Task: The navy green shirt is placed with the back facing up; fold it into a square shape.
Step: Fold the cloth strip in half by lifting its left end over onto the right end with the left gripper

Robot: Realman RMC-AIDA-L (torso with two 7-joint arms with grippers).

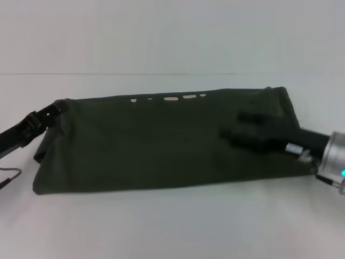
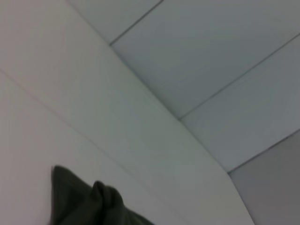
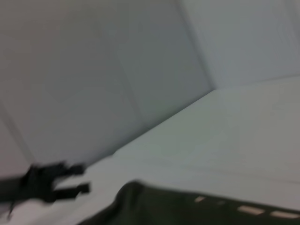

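A dark olive-green cloth T-shirt (image 1: 161,143), folded into a long band, lies left-to-right across the white worktop (image 1: 172,226). The left gripper (image 1: 54,109) hovers over its far-left corner; the right gripper (image 1: 242,132) hovers over its right end. Both grippers are open.

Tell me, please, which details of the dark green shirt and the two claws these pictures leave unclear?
- Right claw, head view: a dark blur over the dark olive-green cloth shirt; its outline is unreadable.
- Left claw, head view: its tips merge with the shirt's corner; their outline is unclear.
- Shirt, left wrist view: only a bunched corner shows, the frame edge cuts off the remainder.
- Pale marks along the far fold: too small to identify.
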